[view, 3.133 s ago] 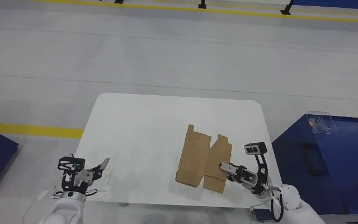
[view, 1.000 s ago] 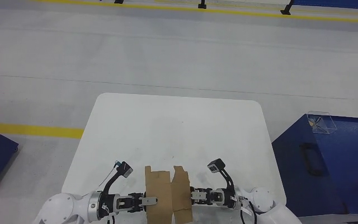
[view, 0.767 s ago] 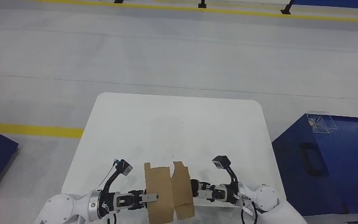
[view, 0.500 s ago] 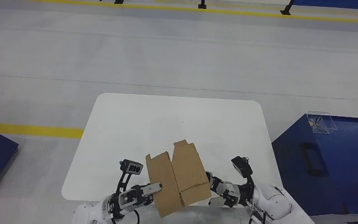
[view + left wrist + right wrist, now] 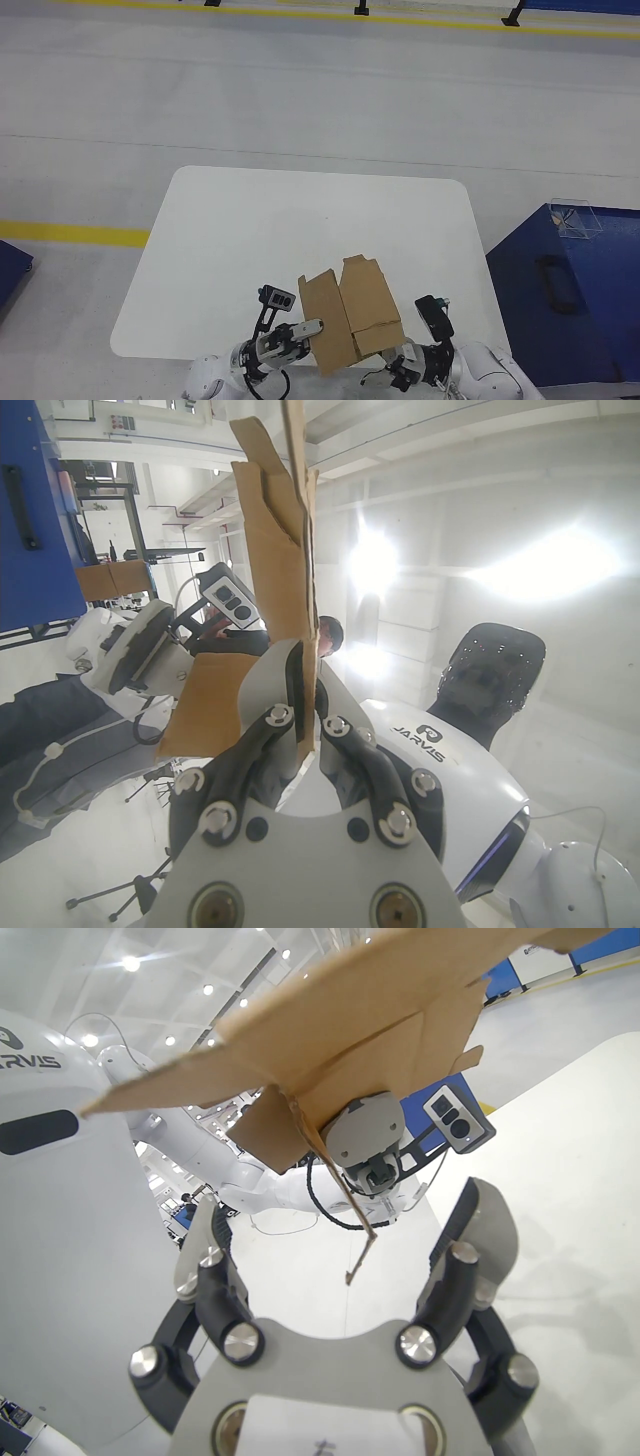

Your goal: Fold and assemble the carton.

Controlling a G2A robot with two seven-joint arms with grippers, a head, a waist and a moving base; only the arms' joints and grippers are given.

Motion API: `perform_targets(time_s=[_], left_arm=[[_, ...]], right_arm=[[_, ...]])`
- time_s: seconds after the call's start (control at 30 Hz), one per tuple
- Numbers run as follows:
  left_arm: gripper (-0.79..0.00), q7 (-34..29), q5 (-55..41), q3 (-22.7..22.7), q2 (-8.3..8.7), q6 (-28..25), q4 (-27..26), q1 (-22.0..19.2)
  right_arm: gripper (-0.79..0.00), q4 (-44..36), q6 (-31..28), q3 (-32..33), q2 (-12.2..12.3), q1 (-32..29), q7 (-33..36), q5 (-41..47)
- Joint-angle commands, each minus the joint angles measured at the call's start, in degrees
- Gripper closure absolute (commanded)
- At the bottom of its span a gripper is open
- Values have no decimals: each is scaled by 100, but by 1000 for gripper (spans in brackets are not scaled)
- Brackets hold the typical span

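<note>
The brown cardboard carton (image 5: 352, 310) is lifted off the table near its front edge, tilted and partly opened into a V. My left gripper (image 5: 302, 660) is shut on one panel's edge, and the carton (image 5: 272, 550) rises edge-on from its fingers. That same gripper (image 5: 310, 328) sits at the carton's left side in the top view. My right gripper (image 5: 345, 1223) is open just under the carton (image 5: 350, 1028). A thin flap edge hangs between its fingers without touching them. In the top view the right gripper (image 5: 398, 368) lies below the carton's right panel, partly hidden.
The white table (image 5: 300, 220) stretches away behind the carton, bare across its middle and back. A blue cabinet (image 5: 570, 290) stands right of the table with a clear plastic box (image 5: 575, 217) on top.
The carton, first flat on the table's right half, was dragged to the front edge and lifted. Over the last half second it shifted right and tipped up more, both arms moving with it.
</note>
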Motion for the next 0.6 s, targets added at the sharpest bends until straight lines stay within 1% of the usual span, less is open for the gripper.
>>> perform_targets(time_s=[0.0, 0.3, 0.33, 0.4, 0.43, 0.47, 0.57], left_arm=[[0, -26, -181, 21, -17, 98, 13, -2], [0, -154, -423, -59, -57, 165, 158, -25], [-31, -162, -443, -68, -61, 186, 179, -27], [-354, -182, -496, -101, -68, 202, 206, -33], [-634, -194, -523, -122, -70, 206, 219, -29], [-785, -195, -584, -154, -73, 208, 226, -17], [-785, -241, -716, -393, -49, 174, 330, 26]], right_arm=[[0, 32, 0, -49, 0, 15, -83, -60], [0, 84, 0, -174, 44, 118, -338, -216], [0, 81, 0, -177, 52, 130, -356, -232], [0, 67, 0, -185, 68, 143, -405, -215], [0, 72, 0, -184, 78, 149, -415, -215], [0, 76, 0, -182, 88, 157, -424, -212], [0, 148, 0, -152, 126, 172, -404, -143]])
